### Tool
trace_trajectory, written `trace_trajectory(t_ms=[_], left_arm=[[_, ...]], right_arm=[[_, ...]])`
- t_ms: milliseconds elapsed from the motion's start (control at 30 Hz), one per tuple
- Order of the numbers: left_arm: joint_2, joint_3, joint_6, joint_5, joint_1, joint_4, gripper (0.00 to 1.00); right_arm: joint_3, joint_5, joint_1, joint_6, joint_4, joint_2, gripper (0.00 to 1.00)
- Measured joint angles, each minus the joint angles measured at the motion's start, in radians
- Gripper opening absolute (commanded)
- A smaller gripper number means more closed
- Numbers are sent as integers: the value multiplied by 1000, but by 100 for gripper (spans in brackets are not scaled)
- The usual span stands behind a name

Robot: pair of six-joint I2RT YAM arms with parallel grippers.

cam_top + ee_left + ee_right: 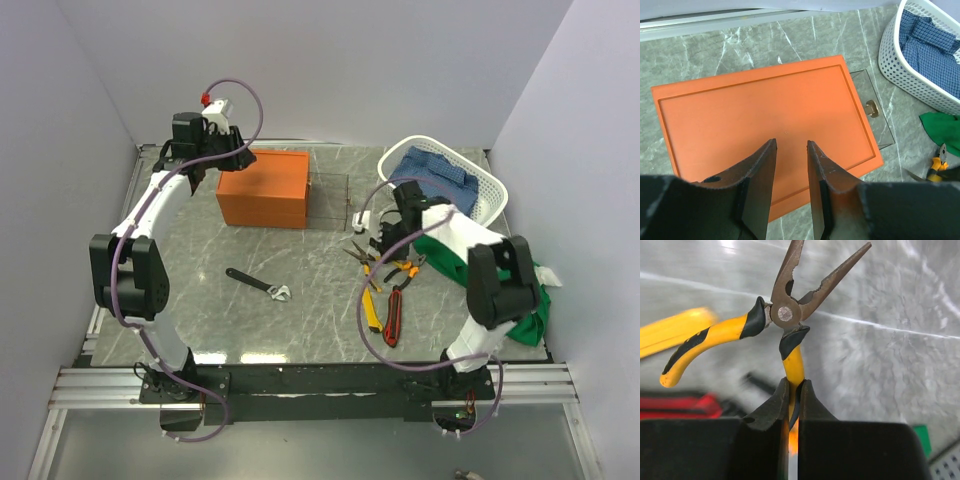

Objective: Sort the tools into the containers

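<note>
The orange box [263, 188] stands closed at the back left, its lid [765, 125] filling the left wrist view. Above its near-left part hovers my left gripper [222, 158] [791, 145], open and empty. My right gripper [386, 244] [795, 385] is shut on one yellow handle of the long-nose pliers [785, 314] [372, 262], whose jaws are spread. A black wrench [258, 284] lies mid-table. A yellow utility knife [370, 308] and a red-black one [392, 318] lie near the front right; both appear blurred in the right wrist view.
A white basket [470, 185] [905, 75] with a blue cloth [430, 168] stands at the back right. A green cloth [525, 305] [940, 127] lies under the right arm. A clear plastic piece with a brass knob [871, 108] sits right of the box.
</note>
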Motion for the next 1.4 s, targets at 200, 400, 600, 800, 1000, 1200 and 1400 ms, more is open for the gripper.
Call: trace_trajectory(t_ms=[200, 400, 600, 800, 1000, 1200, 1400], left_arm=[[-2, 0, -1, 0, 0, 1, 37], [-3, 0, 0, 0, 0, 1, 37], [-23, -25, 4, -5, 0, 2, 37], [-48, -67, 9, -10, 0, 2, 37], [-61, -90, 24, -19, 0, 1, 38], [-69, -98, 27, -28, 0, 2, 38], [-69, -98, 26, -29, 0, 2, 37]], right_arm=[[90, -217, -25, -35, -175, -205, 0], [197, -218, 2, 317, 8, -196, 0], [546, -8, 55, 618, 105, 101, 0], [636, 190, 84, 727, 129, 229, 0], [679, 347, 150, 757, 132, 303, 0], [709, 502, 222, 760, 150, 356, 0], [720, 610, 259, 771, 185, 393, 0]])
